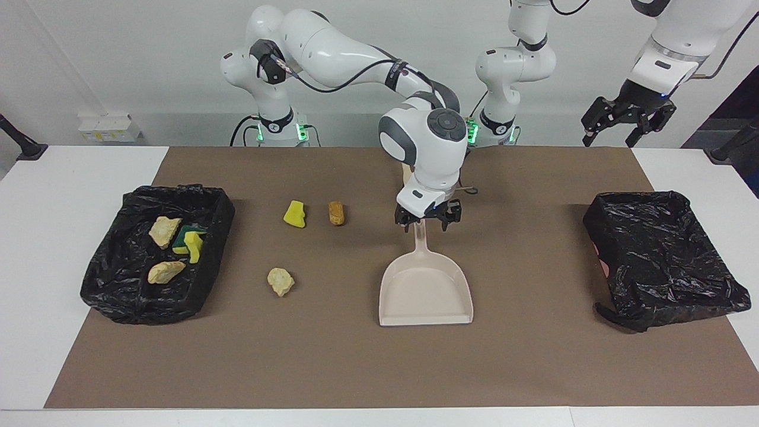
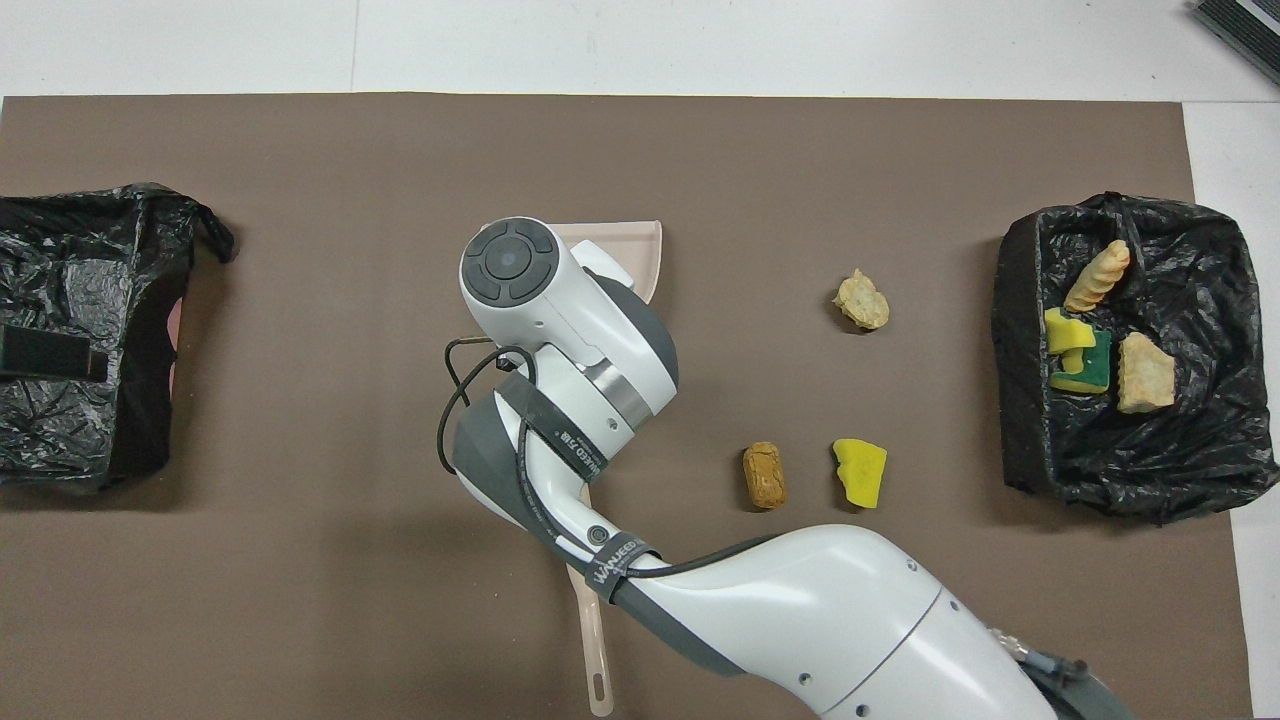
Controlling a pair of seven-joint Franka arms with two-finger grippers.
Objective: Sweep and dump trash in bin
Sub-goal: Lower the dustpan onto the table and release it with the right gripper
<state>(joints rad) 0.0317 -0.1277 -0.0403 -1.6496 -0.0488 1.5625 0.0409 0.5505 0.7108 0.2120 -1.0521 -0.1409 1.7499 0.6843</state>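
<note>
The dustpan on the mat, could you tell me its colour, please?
Pale beige-pink; the dustpan shows best in the facing view.

I see three trash pieces loose mid-frame in the facing view: a yellow sponge wedge (image 1: 295, 213), an orange-brown oval lump (image 1: 336, 213) beside it, and a pale wrinkly lump (image 1: 280, 281) lower. The rest, two pale lumps (image 1: 165, 230) and green-backed sponges (image 1: 190, 242), lie in the black-lined bin (image 1: 112, 296) at frame left.
</note>
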